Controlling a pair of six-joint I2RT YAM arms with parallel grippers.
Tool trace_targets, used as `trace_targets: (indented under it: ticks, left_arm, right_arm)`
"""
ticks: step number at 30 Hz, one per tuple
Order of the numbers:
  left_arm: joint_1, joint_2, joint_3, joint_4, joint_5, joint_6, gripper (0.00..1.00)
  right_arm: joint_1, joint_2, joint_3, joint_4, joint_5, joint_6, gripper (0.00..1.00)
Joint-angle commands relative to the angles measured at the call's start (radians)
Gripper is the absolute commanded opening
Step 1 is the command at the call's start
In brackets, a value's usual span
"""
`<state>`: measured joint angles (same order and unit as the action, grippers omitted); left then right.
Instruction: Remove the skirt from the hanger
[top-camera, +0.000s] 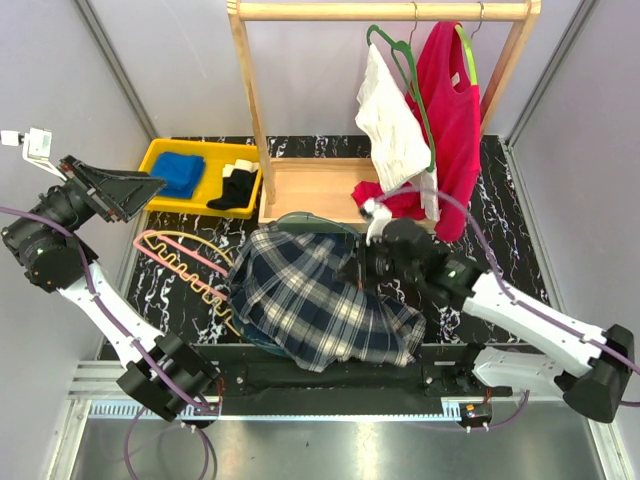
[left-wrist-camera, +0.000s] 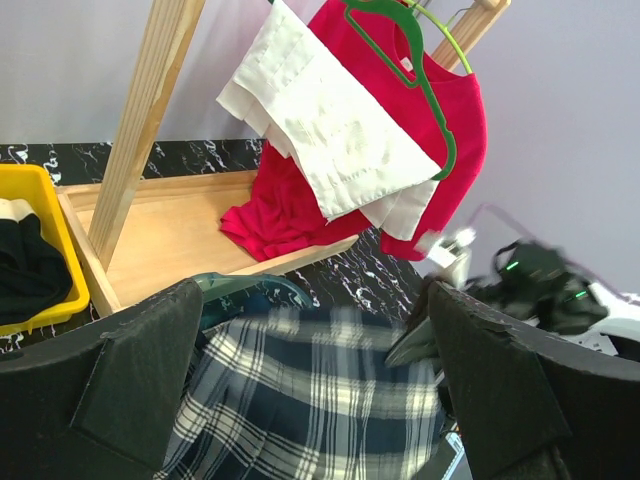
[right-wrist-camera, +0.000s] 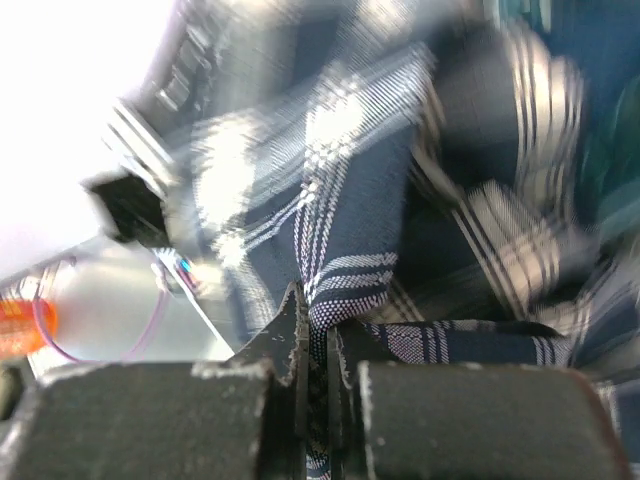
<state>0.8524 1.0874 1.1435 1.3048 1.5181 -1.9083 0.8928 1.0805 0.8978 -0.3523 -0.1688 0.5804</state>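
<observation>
Skirt (top-camera: 320, 300) fold pinched tight in the right tool (right-wrist-camera: 318, 340), left tool (left-wrist-camera: 315, 390) gaping idle, could slip free if the hanger (top-camera: 305, 219) snags.

Skirt (top-camera: 320, 300) lies mid-counter (top-camera: 510, 200) near the front edge, with a green basket rim poking out from under the back. A spare hanger (top-camera: 175, 255) lies on the counter just left of it. The rack (top-camera: 250, 100) stands behind, with two tops (top-camera: 400, 130) hanging at its right end. Bin (top-camera: 155, 160) is back left beside the rack, with clothes (top-camera: 180, 172) in it. Right pincer (top-camera: 362, 268) is on the skirt's right side, left pincer (top-camera: 150, 188) over by the bin.
</observation>
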Motion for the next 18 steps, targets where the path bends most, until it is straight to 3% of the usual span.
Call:
trace_targets:
  ticks: [1,4,10,13,18]
  left_arm:
    - [-0.004,-0.009,0.016,0.215,0.159,0.012,0.99]
    - [-0.009,-0.015,-0.004,0.215,0.152,0.012,0.99]
    - [-0.013,-0.034,-0.017,0.215,0.159,0.014,0.99]
    - [-0.012,-0.043,-0.028,0.214,0.159,0.014,0.99]
    - [-0.012,-0.057,-0.045,0.211,0.149,0.018,0.99]
  right_arm:
    - [-0.003,0.017,0.352,-0.045,0.095,-0.203,0.0]
    - [-0.005,0.192,0.798,-0.092,0.098,-0.31,0.0]
    - [-0.005,0.54,1.486,-0.164,0.097,-0.416,0.0]
    - [-0.005,0.663,1.674,-0.192,0.071,-0.406,0.0]
    - [-0.005,0.725,1.658,-0.142,-0.014,-0.298,0.0]
